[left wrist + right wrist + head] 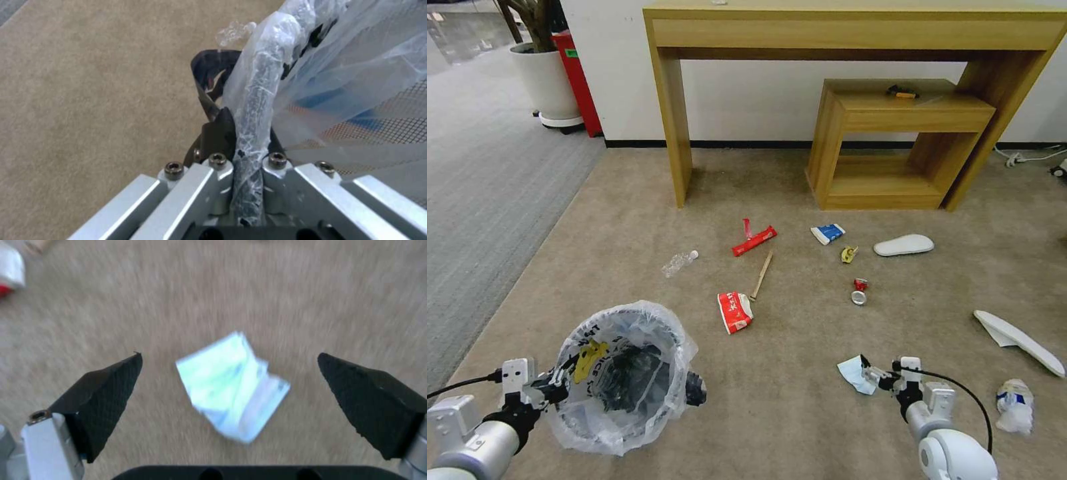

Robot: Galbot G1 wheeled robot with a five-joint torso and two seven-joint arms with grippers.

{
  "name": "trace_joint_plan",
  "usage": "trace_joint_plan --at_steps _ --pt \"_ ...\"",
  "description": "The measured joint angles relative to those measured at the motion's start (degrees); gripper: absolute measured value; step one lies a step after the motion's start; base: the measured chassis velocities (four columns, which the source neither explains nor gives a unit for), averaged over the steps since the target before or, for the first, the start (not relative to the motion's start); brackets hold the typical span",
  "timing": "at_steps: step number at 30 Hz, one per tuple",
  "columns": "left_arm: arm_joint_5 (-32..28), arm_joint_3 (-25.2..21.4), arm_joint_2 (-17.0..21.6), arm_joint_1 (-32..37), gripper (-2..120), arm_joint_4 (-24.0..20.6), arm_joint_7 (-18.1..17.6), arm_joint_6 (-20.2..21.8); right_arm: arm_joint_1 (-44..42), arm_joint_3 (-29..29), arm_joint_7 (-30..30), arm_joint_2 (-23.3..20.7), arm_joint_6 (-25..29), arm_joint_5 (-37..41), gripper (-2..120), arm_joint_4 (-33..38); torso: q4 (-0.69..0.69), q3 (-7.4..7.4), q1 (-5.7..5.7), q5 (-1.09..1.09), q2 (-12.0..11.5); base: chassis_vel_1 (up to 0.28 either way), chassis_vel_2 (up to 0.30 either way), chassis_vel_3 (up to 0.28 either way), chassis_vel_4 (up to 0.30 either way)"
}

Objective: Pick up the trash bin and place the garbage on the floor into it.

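Left gripper (557, 385) clenched on trash bin (620, 373) rim, held off floor (800, 400) as catcher. Right gripper (229, 380), fingers released, hovers w/ blue mask (231, 386) between them, prob. next pickup.

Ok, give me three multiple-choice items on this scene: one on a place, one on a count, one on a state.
1. Where is the blue mask?
A. In the trash bin
B. On the floor between the right gripper's fingers
C. On the wooden table

2. How many white insoles lie on the floor?
A. Two
B. None
C. Five

3. What is the left gripper doing?
A. Hanging open
B. Gripping a bottle
C. Clamping the trash bin rim

Key: 1 B, the right gripper stands open above it. 2 A, both on the right side in the head view. 3 C, the left wrist view shows the bagged rim pinched.
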Motion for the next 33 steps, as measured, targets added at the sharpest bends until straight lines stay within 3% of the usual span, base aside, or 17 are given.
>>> trace_joint_plan --at_steps 4,18,24,29,30,33 --pt "0.23 -0.09 -0.27 0.31 1 0.06 0.01 0.01 2.22 -0.29 0.43 -0.01 -2.14 0.11 100 -4.49 0.00 0.00 0.00 -0.01 0.00 0.000 0.000 0.000 0.000" --pt "1.08 0.11 -0.60 0.72 1 -0.42 0.19 0.16 10.29 -1.35 -0.43 0.14 -2.21 -0.05 97 -15.12 0.00 0.00 0.01 -0.01 0.00 0.000 0.000 0.000 0.000" --pt "-0.37 0.41 -0.71 0.52 1 -1.22 0.86 0.62 12.94 -1.36 -0.63 1.20 -2.09 -0.09 75 -18.98 0.00 0.00 0.01 -0.01 0.00 0.000 0.000 0.000 0.000" --pt "-0.30 0.64 -0.72 0.37 1 -1.27 0.86 0.96 13.86 -1.13 -0.65 1.41 -2.07 0.02 67 -20.77 0.00 0.00 0.01 -0.01 0.00 0.000 0.000 0.000 0.000" --pt "-0.21 0.85 -0.72 0.29 1 -1.38 0.85 1.11 14.61 -0.88 -0.85 1.51 -1.90 0.04 57 -22.19 0.00 0.00 0.01 -0.01 0.00 0.000 0.000 0.000 0.000" --pt "-0.18 0.97 -0.69 0.19 1 -1.61 0.84 1.21 15.55 -0.68 -0.87 1.57 -1.59 0.04 47 -23.79 0.00 0.00 0.01 -0.01 0.00 0.000 0.000 0.000 0.000"
